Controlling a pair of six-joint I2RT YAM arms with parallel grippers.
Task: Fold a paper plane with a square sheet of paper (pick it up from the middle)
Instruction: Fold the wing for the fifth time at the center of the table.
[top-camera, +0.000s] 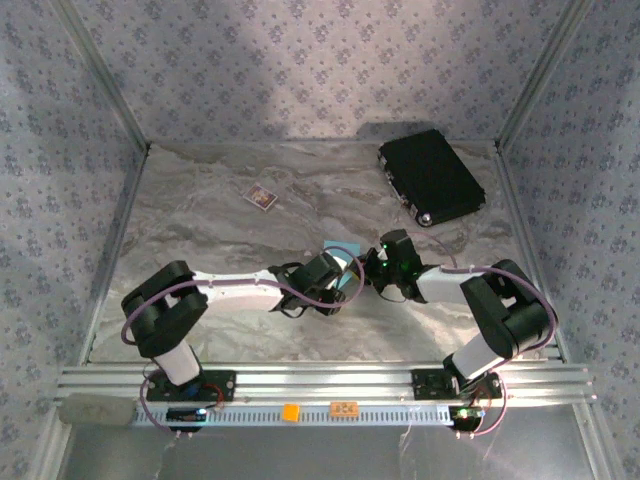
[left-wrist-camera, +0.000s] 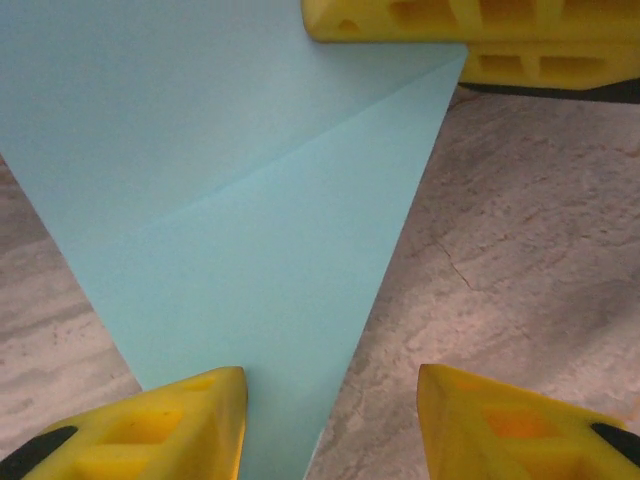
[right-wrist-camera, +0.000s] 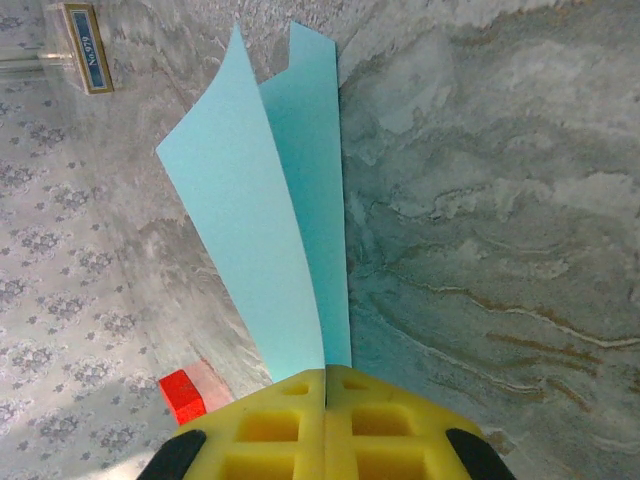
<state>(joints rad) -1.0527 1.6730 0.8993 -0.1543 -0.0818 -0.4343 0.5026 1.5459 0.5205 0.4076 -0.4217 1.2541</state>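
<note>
Right pincer (right-wrist-camera: 326, 378), marbled table (top-camera: 200, 220), patterned walls (top-camera: 300, 60)

You can see the light-blue paper (left-wrist-camera: 250, 250) is thin, smooth and matt, with a sharp crease. The yellow fingers (left-wrist-camera: 170, 430) beside it look like dull plastic. The table (left-wrist-camera: 520, 250) under it looks like grey stone. The silver rail (top-camera: 320, 378) is bare metal.

Grey-blue walls (top-camera: 300, 60) with a small floral pattern enclose a marbled grey tabletop (top-camera: 200, 230) on three sides. Silver metal rails (top-camera: 330, 380) line its near edge. The light is soft, leaving the back wall unevenly shaded.
</note>
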